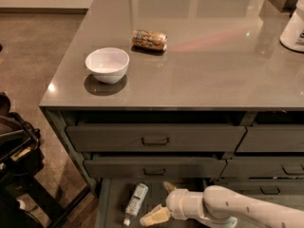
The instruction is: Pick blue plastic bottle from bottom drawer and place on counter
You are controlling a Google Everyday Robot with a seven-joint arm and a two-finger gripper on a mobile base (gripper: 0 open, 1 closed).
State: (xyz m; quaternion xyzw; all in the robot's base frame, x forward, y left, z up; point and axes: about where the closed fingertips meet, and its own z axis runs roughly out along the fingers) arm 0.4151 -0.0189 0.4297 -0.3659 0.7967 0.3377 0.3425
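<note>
1. Claw (154,203): located inside the drawer (104,204), just right of the bottle (136,201). Its two tan fingers (155,216) are spread apart, with nothing between them. The lower finger ends close to the bottle's cap end; whether it touches cannot be told. The upper finger points away, up and to the right of the bottle.

2. Arm (237,208): white, and enters from the right of the bottle along the lower edge of the view.

3. Bottle: lies on its side on the drawer floor, free of the claw. The white cap points toward the near left. The label faces up.

4. Drawer: pulled out, lowest of the stack, with the bottle in its left part.

5. Closed drawers (155,140): two, each with a handle, directly above the bottle.

6. Table (213,75): glossy grey top, above the bottle and above all drawers.

7. Bowl (107,64): white, upright on the table, above and slightly left of the bottle.

8. Can (149,39): brown patterned, on its side on the table, above the bottle and farther back than the bowl.

9. Jug (293,25): white, on the table, far right of and above the bottle, cut by the view edge.
</note>
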